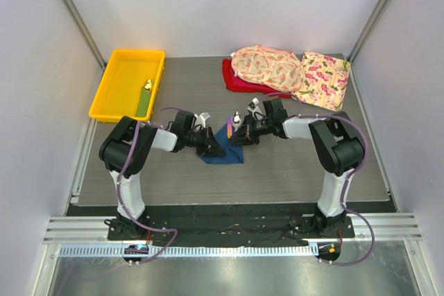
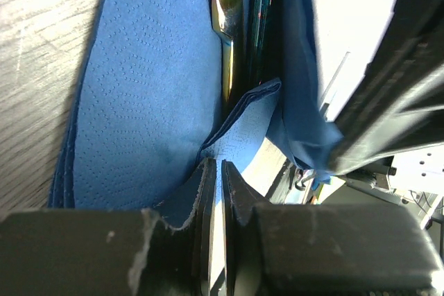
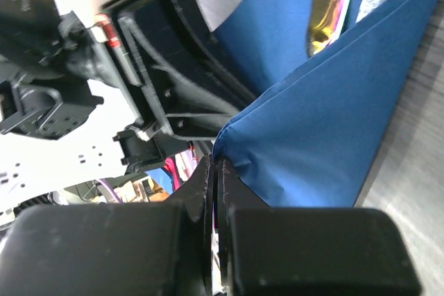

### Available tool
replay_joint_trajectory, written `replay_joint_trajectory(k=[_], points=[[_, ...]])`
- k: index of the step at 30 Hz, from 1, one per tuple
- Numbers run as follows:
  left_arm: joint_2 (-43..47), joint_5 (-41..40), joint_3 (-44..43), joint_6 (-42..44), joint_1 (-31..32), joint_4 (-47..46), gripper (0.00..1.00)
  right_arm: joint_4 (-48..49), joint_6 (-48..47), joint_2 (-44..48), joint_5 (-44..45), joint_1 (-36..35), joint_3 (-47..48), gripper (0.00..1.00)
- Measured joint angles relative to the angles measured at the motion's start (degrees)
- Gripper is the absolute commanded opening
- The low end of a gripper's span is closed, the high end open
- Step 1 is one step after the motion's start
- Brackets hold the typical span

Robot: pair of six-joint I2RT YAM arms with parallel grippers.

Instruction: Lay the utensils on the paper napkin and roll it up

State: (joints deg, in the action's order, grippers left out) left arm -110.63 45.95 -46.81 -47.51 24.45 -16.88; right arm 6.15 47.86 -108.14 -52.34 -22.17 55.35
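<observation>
Pinched at opposite edges: napkin [image 1: 222, 154], one edge clamped in the closed left fingers [image 2: 236, 195], the other in the closed right fingers [image 3: 236, 192]. Cradles the utensils [image 2: 225, 12] in the trough just ahead of both fingertips, between the raised blue sides. Rests on the surface [image 1: 291, 164] under the fingers. Well beyond the right fingers, floral cloths [image 1: 267, 67] over a red cloth [image 1: 232, 81]; beyond the left, a yellow tray [image 1: 104, 91].

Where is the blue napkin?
In the overhead view the blue napkin lies in the middle of the table, its sides pinched by the left hand and the right hand.
</observation>
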Motion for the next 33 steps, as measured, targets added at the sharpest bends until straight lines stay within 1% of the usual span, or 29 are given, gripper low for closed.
replay_joint_trajectory(k=[5, 10, 17, 19, 20, 23, 28, 33], points=[[0.02, 0.07, 0.00, 0.02, 0.00, -0.02, 0.14, 2.14, 1.86, -3.04, 1.07, -0.59, 0.00, 0.01], [0.81, -0.09, 0.20, 0.22, -0.07, 0.09, 0.20, 4.15, 3.91, -4.52, 2.08, -0.79, 0.00, 0.01], [5.90, -0.76, 2.82, 1.18, -2.16, 2.34, 0.33, 8.37, 7.32, -5.64, 2.97, -1.75, 0.00, 0.01], [7.28, -0.92, 3.72, 1.31, -3.32, 2.62, 0.35, 9.20, 7.93, -5.97, 3.23, -2.12, 0.00, 0.01], [7.74, -0.94, 4.07, 1.33, -3.80, 2.64, 0.38, 9.35, 8.11, -6.14, 3.34, -2.27, 0.00, 0.01], [9.05, -0.94, 5.31, 1.16, -5.01, 2.51, 0.43, 9.86, 8.50, -6.78, 3.72, -2.97, 0.00, 0.01], [9.33, -0.96, 6.14, -0.13, -5.44, 1.25, 0.45, 10.14, 9.01, -7.78, 4.00, -3.74, 0.00, 0.01], [9.33, -1.01, 6.14, -0.76, -5.14, -0.44, 0.40, 10.16, 9.31, -8.55, 4.35, -3.98, 0.02, 0.01]])
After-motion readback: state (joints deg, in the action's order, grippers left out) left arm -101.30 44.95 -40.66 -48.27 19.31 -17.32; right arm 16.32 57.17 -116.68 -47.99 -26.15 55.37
